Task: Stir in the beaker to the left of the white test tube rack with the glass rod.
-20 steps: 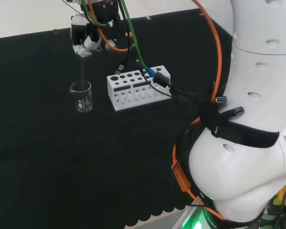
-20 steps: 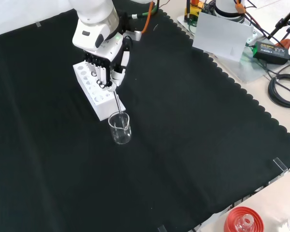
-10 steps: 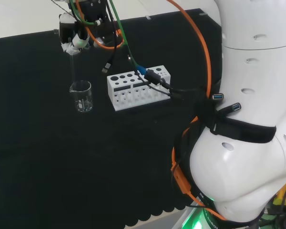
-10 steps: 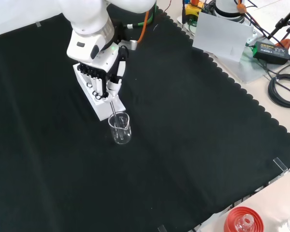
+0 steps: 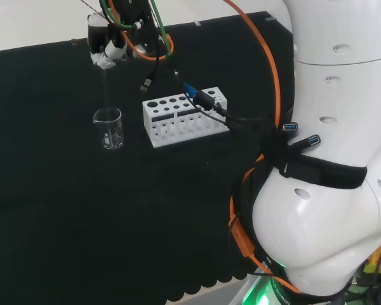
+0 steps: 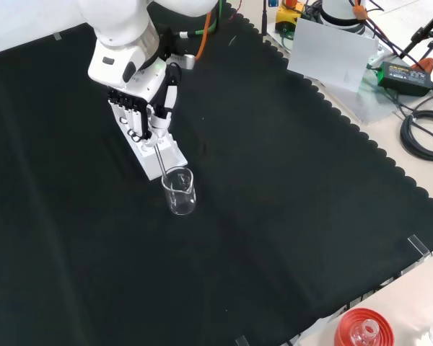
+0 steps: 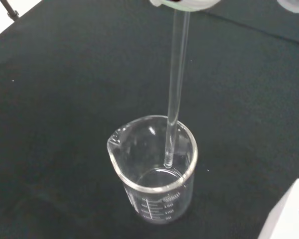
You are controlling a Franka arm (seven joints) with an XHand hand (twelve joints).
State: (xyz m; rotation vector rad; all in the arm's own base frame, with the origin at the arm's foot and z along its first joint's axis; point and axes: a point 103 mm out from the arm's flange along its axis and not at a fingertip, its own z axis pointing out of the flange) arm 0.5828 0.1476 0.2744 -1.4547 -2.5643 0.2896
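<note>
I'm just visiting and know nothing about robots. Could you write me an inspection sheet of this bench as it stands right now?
Surface: black cloth covers the bench, scalloped at its edge.
Job's things: clear beaker stands upright beside the white test tube rack; glass rod hangs with its tip inside the beaker.
Clutter: red ribbed ring at the front view's lower edge.
Hand: hand above the beaker, fingers curled on the rod's top.
Cables: orange and green cables run along the arm; black cables lie off the cloth.
Surroundings: grey panel beyond the cloth.
</note>
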